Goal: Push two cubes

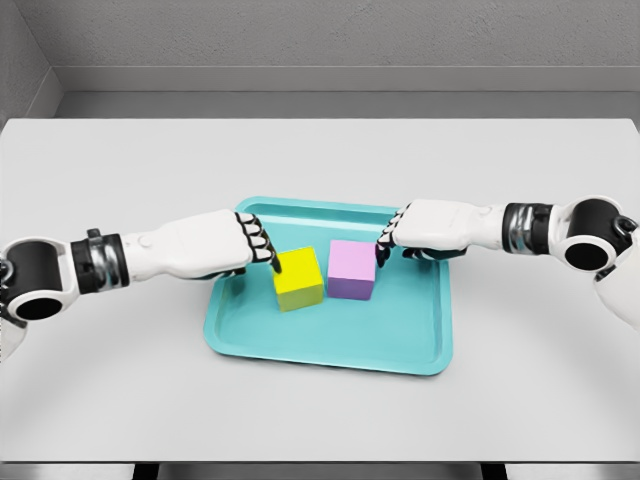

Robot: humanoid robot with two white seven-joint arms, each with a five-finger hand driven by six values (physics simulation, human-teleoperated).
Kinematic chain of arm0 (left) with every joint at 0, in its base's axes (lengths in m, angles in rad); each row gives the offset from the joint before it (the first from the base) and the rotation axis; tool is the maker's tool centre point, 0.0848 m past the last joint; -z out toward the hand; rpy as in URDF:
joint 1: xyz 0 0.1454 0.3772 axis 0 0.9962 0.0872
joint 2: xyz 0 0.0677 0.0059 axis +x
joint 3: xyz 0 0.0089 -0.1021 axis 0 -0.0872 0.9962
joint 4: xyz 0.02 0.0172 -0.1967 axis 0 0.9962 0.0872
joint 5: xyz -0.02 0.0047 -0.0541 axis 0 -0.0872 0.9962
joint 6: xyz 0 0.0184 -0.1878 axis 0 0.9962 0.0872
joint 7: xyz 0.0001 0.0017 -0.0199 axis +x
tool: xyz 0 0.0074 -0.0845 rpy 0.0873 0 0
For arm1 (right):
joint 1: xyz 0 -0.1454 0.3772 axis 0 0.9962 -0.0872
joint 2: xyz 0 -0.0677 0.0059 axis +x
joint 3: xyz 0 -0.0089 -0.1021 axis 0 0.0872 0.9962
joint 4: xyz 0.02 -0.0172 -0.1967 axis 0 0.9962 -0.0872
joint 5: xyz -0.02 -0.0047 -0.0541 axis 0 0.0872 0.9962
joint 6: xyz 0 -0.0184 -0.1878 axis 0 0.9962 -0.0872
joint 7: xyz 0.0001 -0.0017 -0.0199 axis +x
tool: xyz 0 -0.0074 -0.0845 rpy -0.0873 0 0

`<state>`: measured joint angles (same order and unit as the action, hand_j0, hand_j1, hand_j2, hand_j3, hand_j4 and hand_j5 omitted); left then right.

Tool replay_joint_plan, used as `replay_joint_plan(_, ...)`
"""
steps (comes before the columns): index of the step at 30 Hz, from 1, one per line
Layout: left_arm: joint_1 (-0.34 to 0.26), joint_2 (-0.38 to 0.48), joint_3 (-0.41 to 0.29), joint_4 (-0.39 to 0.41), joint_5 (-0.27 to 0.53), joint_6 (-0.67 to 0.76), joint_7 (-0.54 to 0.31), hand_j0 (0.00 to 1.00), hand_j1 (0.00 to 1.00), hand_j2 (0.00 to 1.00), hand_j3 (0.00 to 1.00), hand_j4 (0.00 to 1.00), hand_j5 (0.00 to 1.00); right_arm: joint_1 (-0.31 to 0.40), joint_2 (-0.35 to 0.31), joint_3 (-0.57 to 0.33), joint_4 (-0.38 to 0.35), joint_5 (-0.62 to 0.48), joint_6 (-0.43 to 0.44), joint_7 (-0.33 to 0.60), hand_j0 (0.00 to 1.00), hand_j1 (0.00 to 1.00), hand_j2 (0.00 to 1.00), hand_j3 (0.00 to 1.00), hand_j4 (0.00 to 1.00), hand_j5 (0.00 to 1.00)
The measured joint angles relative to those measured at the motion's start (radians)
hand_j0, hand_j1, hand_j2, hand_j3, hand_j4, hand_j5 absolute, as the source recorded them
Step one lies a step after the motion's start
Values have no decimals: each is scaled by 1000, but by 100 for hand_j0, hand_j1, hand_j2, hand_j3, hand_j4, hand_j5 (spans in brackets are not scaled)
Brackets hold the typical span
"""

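Note:
A yellow cube [299, 279] and a pink-purple cube [351, 269] stand side by side in a teal tray [330, 345], a narrow gap between them. My left hand [257, 245] reaches in from the left with its fingers curled, fingertips touching the yellow cube's upper left edge. From the right, my right hand [386, 242] comes in with curled fingers whose tips rest against the pink-purple cube's upper right corner. Neither hand grasps a cube.
The tray sits in the middle of a light grey table [120, 380]. Behind the table's far edge a grey wall rises. The tray's raised rim surrounds both cubes.

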<state>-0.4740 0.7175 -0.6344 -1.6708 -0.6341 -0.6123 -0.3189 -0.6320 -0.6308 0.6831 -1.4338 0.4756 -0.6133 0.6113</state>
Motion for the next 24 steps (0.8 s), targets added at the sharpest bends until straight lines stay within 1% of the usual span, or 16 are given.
replay_joint_plan(5, 2, -9, 9, 0, 4, 0, -5, 66, 66, 66, 66, 66, 66, -15, 21, 0, 16, 0, 0, 0, 53, 53, 53, 53, 53, 53)
replay_joint_plan(10, 3, 28, 50, 0, 28, 0, -5, 66, 66, 66, 66, 66, 66, -21, 33, 2, 20, 0, 0, 0, 53, 53, 53, 53, 53, 53)
replay_joint_plan(17, 6, 65, 62, 7, 40, 0, -3, 66, 66, 66, 66, 66, 66, -28, 55, 5, 30, -9, 8, -1, 53, 53, 53, 53, 53, 53)
replay_joint_plan(24, 8, 90, 84, 14, 52, 0, -2, 67, 67, 67, 67, 67, 67, -35, 62, 8, 38, -12, 12, -2, 53, 53, 53, 53, 53, 53)
